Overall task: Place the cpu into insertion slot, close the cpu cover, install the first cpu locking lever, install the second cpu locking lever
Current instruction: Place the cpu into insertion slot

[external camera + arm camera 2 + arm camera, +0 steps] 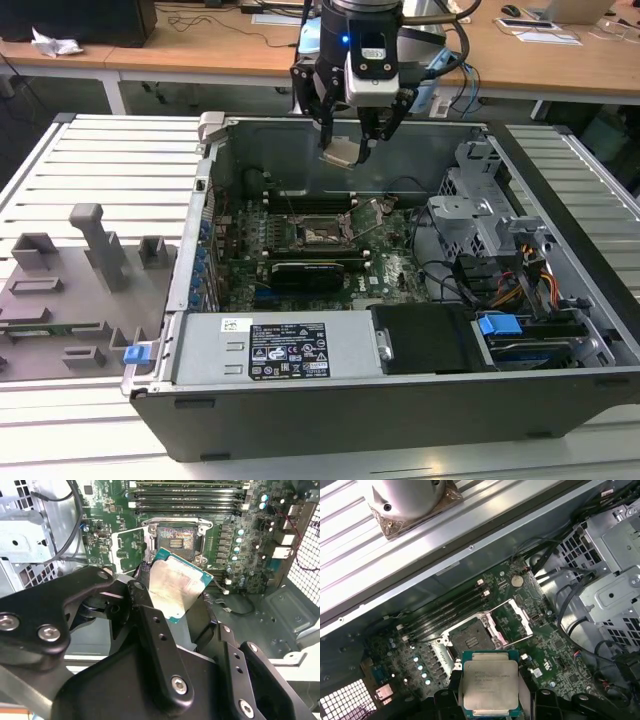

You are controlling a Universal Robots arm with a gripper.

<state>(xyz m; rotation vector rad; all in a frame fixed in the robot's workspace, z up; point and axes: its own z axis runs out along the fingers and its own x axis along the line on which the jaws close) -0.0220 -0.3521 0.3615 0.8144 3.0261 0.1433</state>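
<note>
We saw the black two-fingered gripper [343, 148] pinched narrow on the cpu [490, 687], a small flat square chip with a pale silver-grey metal top and a green rim. In both wrist views its fingers [150, 625] pressed against two opposite edges of the chip. In the exterior view the chip hung in the air, slightly tilted, over the far side of the open grey metal computer case [200, 300], well above the green motherboard [390, 265]. The insertion slot [470, 637], a square black socket with a silvery rim, lay bare near the middle of the motherboard, just beside the long black memory slots [445, 612]. The cpu cover [522, 615], a thin silvery frame plate with a square window, stood swung open beside the socket.
</note>
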